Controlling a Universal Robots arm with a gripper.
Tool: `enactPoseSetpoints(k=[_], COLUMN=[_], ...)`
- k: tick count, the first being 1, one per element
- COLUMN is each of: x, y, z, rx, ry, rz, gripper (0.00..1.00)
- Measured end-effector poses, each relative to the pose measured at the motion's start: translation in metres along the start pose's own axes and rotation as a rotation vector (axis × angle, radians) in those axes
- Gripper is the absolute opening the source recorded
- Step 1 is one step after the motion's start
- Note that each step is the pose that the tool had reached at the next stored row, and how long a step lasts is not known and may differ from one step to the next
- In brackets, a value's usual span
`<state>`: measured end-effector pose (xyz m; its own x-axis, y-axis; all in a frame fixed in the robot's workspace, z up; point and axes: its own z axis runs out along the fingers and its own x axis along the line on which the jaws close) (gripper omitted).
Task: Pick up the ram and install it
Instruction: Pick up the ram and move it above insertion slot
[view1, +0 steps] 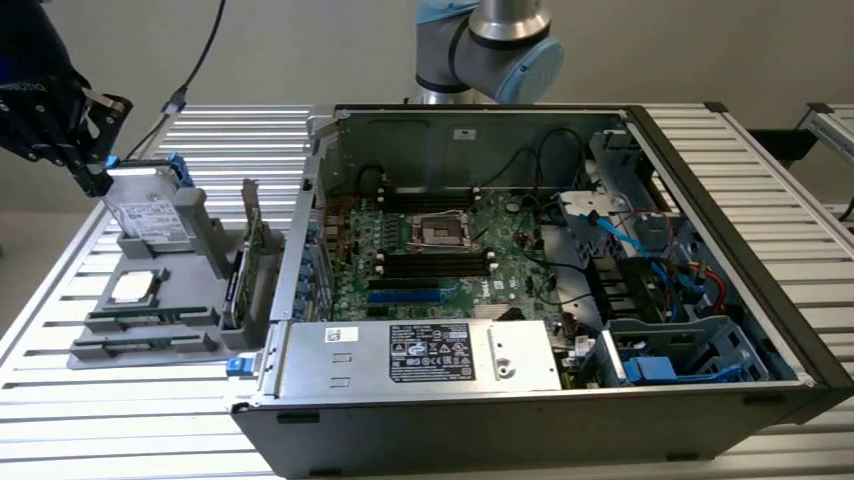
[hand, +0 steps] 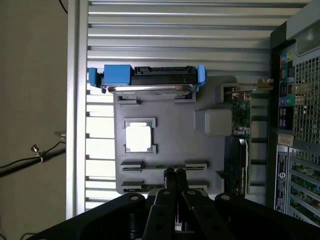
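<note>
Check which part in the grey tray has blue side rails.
The hard drive, standing on edge at one end of the tray. The square processor, the ram and the upright card show no blue.

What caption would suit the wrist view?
Shut gripper hovering over the gray holder carrying the ram, a processor and a hard drive.

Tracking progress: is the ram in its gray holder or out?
In: the ram sits in a slot of the gray holder; the shut fingers hold nothing.
</note>
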<state>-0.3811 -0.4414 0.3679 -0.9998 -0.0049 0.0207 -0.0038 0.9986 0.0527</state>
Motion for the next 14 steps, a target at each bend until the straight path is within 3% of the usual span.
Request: enactPoseSetpoints(k=[9,14], x=[0.0000,0.0000], y=[-0.0013,-0.0021], z=[0.0003,0.0015], rx=[0.0000,0.0016], ry=[0.0003,0.0043], rz=[-0.006,-0.078], gripper=[0.10,0.10])
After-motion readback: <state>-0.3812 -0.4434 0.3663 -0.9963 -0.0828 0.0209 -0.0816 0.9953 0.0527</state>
